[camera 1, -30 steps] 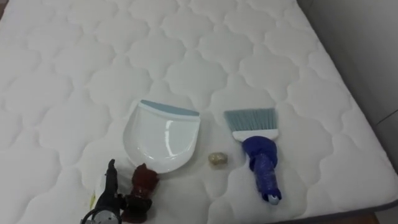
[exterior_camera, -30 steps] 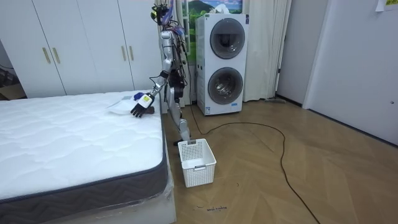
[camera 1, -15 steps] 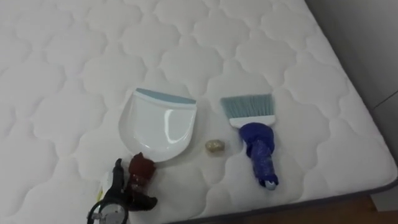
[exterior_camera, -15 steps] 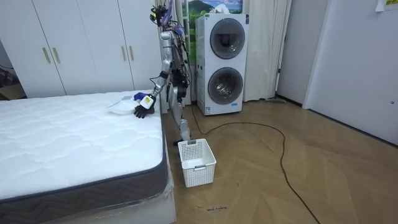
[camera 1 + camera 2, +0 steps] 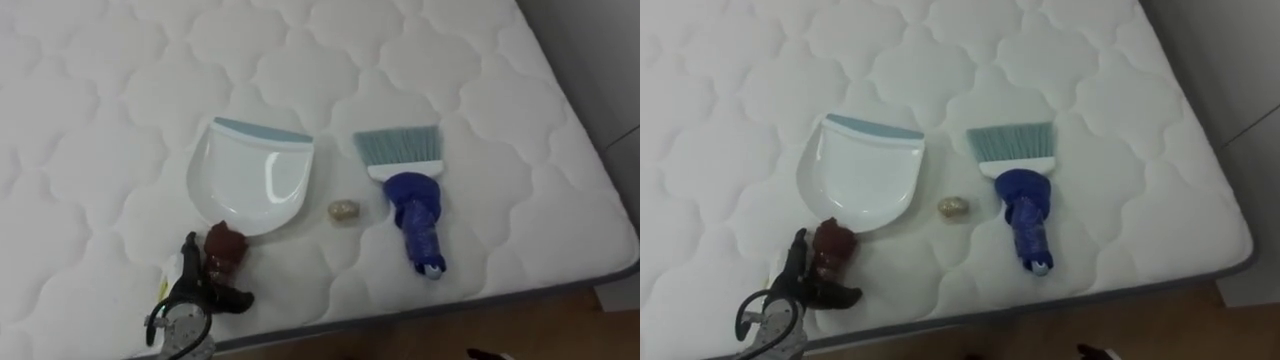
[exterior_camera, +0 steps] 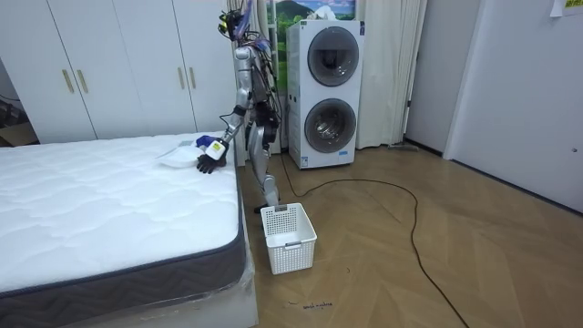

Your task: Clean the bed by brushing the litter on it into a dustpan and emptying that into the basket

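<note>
the view has slid toward the bed's edge, and the left hand (image 5: 192, 292) has crept in on the pan's dark red handle (image 5: 222, 250). its fingers are up beside the handle and its thumb is spread below, not yet closed, so the grasp looks near. the pan (image 5: 250, 185) is glossy white plastic, rounded, with a blue lip. just right of it lies a small tan lump (image 5: 343, 211), the debris. then the brush (image 5: 410, 195), with fanned pale bristles and a knobbly blue grip. all lie on the quilted white mattress (image 5: 120, 90).

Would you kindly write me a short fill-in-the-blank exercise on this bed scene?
The beige lump lies between the dustpan and the ____.
The brush has a ____ handle.
The left hand is at the dustpan's ____.
The basket stands on the ____.
Missing: brush; blue; handle; floor.
</note>
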`<state>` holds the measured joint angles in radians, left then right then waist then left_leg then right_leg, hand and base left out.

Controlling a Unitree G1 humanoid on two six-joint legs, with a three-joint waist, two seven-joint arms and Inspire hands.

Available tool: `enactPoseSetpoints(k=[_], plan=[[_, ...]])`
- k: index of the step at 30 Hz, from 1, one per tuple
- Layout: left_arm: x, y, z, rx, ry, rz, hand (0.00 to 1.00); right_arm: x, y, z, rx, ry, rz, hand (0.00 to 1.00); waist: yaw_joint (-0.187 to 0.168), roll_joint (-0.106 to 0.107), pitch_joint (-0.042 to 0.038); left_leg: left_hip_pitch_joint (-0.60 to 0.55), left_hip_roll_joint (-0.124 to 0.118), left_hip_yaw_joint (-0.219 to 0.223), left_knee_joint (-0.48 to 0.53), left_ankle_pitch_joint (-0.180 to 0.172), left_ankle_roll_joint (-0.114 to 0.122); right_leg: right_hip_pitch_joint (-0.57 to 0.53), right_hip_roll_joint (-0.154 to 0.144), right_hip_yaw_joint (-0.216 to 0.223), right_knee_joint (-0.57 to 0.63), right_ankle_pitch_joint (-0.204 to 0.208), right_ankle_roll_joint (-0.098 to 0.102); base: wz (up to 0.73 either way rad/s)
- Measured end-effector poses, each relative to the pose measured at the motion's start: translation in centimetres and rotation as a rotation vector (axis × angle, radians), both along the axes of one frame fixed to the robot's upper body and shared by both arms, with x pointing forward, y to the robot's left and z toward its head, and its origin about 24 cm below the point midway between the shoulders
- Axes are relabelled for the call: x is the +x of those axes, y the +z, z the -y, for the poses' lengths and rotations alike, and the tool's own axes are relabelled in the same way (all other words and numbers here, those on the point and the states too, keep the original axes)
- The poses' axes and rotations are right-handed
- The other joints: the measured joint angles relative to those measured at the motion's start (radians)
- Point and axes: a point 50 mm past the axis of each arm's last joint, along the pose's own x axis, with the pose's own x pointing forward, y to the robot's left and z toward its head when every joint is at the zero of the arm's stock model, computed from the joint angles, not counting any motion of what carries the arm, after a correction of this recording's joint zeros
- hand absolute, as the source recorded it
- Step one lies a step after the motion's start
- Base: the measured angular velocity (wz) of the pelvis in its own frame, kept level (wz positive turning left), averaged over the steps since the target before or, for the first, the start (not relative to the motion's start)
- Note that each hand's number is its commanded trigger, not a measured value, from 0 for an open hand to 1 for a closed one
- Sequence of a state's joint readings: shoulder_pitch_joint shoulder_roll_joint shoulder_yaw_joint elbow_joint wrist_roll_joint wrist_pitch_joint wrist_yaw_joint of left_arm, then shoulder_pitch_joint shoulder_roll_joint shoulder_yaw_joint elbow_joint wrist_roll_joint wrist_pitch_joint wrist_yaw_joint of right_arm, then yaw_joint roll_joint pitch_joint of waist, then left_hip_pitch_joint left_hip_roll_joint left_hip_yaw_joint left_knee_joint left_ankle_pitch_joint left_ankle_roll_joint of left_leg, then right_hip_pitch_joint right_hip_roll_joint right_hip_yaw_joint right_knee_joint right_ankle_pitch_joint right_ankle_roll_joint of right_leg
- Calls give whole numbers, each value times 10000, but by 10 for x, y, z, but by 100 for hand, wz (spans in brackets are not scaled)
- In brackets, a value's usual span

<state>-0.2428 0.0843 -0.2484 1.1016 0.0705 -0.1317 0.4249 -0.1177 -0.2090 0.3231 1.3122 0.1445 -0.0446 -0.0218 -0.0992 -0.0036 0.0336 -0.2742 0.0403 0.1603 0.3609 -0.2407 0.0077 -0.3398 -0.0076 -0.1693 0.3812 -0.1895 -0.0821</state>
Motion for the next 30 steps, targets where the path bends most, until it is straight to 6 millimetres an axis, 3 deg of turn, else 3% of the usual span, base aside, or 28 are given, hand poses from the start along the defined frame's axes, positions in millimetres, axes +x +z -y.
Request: enactPoseSetpoints(k=[1, 2, 3, 7, 15, 20, 25, 30], plan=[[1, 0, 1, 16, 84, 29, 7, -1, 0, -1, -12, 49, -33, 0, -35, -3, 1, -39, -5, 33, 10, 0, 0, -49, -10, -2, 35, 0, 0, 0], [2, 1, 1, 48, 148, 92, 71, 1, 0, -1, -30, 64, -3, 0, -54, -8, 5, -122, -11, 35, 22, 7, 12, -141, -22, 0, 70, 0, 0, 0], [2, 1, 1, 63, 168, 117, 100, 1, 0, -1, -39, 53, 7, 0, -57, -17, 11, -150, -17, 22, 22, 14, 23, -174, -31, -3, 91, 0, 0, 0], [9, 5, 1, 325, 461, 363, 100, 2, 0, -3, -40, 1, 62, 0, -91, -37, 26, -444, -20, 31, 210, 16, 27, -432, -70, -16, 234, -5, -7, 3], [27, 21, -23, 1345, 915, 885, 100, 9, 2, -4, -125, 90, 391, 0, -212, -109, 137, -933, -176, 36, 551, 66, 114, -1093, -328, 5, 925, -204, -40, 3], [44, 34, -34, 1909, 1433, 1068, 100, 17, 5, -6, -260, -63, 669, 0, -391, -6, 286, -1524, -185, 51, 885, 59, 150, -1688, -398, 30, 1237, -201, -41, 0], [46, 35, -35, 1944, 1547, 976, 100, 18, 5, -7, -283, -19, 564, 0, -413, 10, 301, -1699, -191, 238, 923, 58, 150, -2004, -429, 187, 1432, -230, -65, -9], [43, 28, -17, 1201, 1579, 658, 100, 18, 5, -9, -365, -186, 583, 0, -453, 10, 302, -1879, -160, 264, 1157, 57, 148, -2093, -429, 199, 1501, -231, -68, -1]])
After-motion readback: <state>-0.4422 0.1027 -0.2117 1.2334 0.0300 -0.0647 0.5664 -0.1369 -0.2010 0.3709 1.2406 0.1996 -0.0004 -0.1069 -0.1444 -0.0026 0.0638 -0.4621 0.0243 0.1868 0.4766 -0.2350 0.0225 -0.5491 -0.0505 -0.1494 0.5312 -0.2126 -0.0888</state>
